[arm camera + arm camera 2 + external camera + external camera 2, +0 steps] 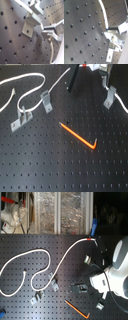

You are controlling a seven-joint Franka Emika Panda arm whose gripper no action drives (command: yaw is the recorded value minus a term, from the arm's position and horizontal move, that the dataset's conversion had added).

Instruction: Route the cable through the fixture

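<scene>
White cable (45, 254) loops widely, one short red band.

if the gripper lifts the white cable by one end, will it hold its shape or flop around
Probably flop: the cable lies in loose, winding loops on the pegboard, so it looks limp, and the rest would likely trail behind. It looks thin, so probably light. Unlike the orange bent rod, which looks rigid, it should bend easily into the fixture.
</scene>
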